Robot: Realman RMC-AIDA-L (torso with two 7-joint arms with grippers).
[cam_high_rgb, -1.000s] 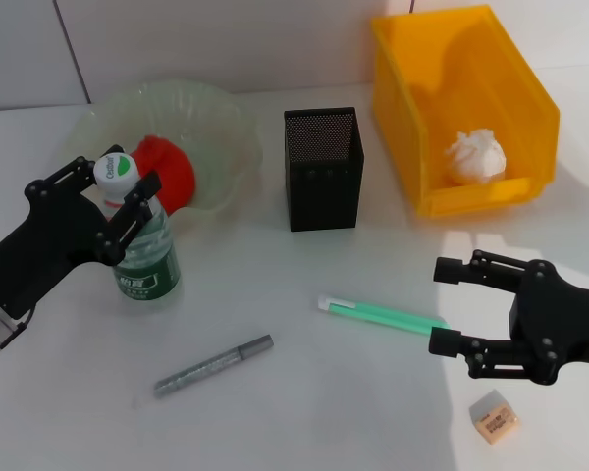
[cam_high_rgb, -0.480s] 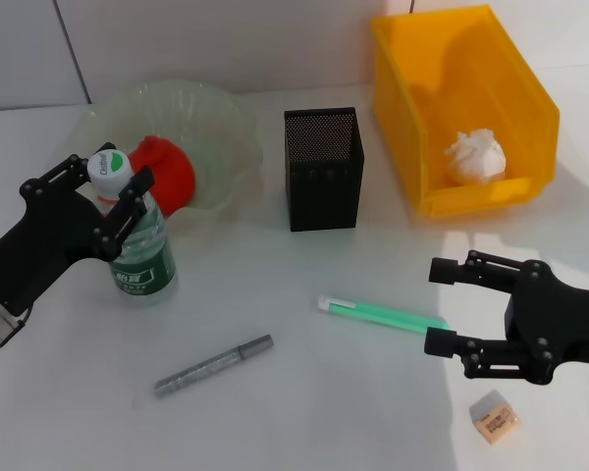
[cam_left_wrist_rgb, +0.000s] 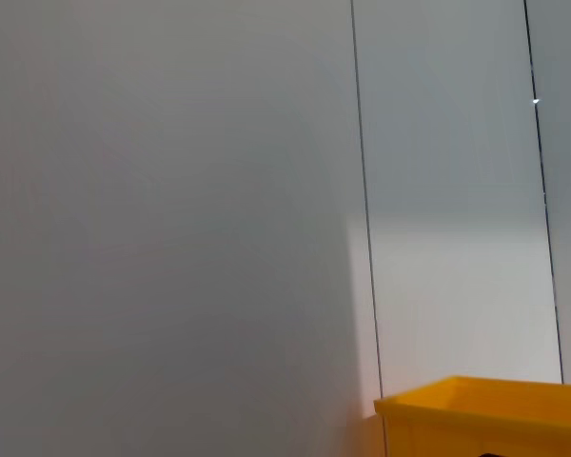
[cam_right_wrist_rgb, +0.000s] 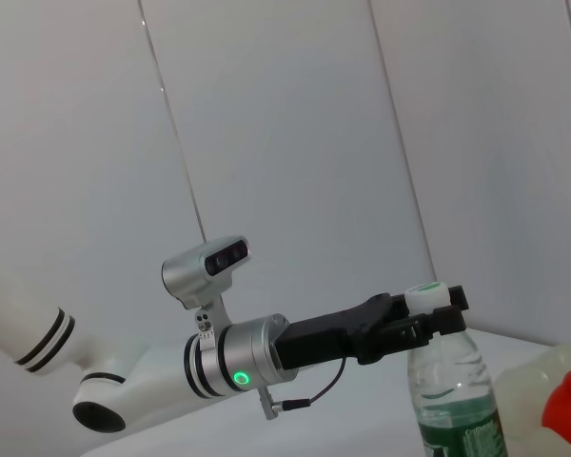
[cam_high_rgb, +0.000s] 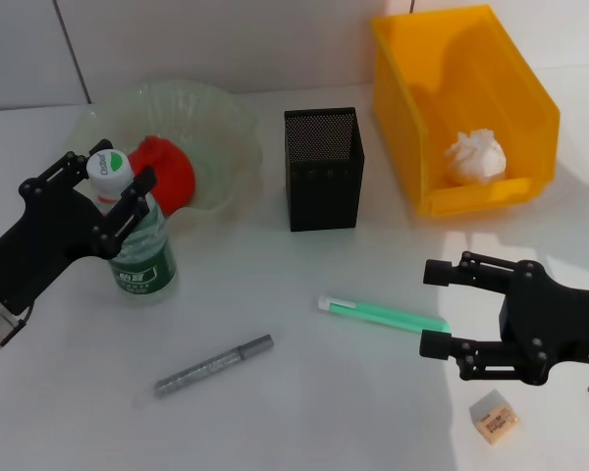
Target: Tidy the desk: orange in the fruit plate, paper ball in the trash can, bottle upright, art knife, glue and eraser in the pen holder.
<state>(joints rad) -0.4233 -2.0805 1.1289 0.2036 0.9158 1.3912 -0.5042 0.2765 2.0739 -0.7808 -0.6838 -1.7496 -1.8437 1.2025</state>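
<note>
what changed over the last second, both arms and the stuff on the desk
The left gripper, fingers around the neck of the bottle, shifted it a little toward the robot's left and nearer the fruit plate, still upright. The right gripper crept left toward the green glue stick, fingers open. Pen holder, silver art knife, eraser and paper ball stayed put.

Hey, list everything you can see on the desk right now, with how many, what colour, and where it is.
bottle: 1, clear with green label and white cap, upright in front of the fruit plate
fruit plate: 1, clear greenish, far left
orange: 1, red-orange, in the fruit plate
pen holder: 1, black mesh, centre back
trash can: 1, yellow, far right
paper ball: 1, white, in the trash can
glue: 1, green stick, lying centre
art knife: 1, silver-grey, lying front left
eraser: 1, tan, front right
left end effector: 1, black, around the bottle's neck
right end effector: 1, black, open at the glue's end
</note>
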